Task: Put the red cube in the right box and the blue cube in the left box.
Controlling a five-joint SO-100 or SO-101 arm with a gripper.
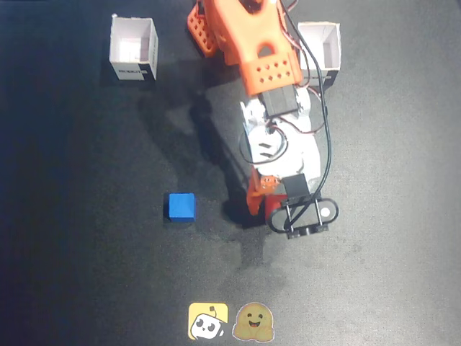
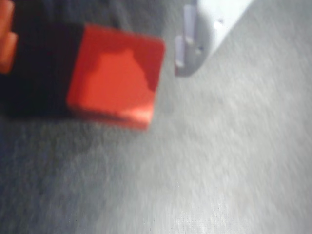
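Observation:
The wrist view, which is blurred, shows the red cube (image 2: 114,78) on the dark mat between my gripper's (image 2: 119,85) fingers. A shadowed gap separates the cube from the orange left finger, and a narrow gap separates it from the white right finger (image 2: 191,44), so the gripper is open around it. In the fixed view the gripper (image 1: 261,205) points down at the mat right of centre and partly hides the red cube. The blue cube (image 1: 180,205) sits alone on the mat, well to the gripper's left. The left white box (image 1: 133,47) and the right white box (image 1: 320,43) stand open-topped at the far edge.
The orange arm (image 1: 248,43) reaches down from the top centre between the two boxes, with black cables (image 1: 328,130) looping along its right side. Two stickers (image 1: 230,322) lie at the mat's near edge.

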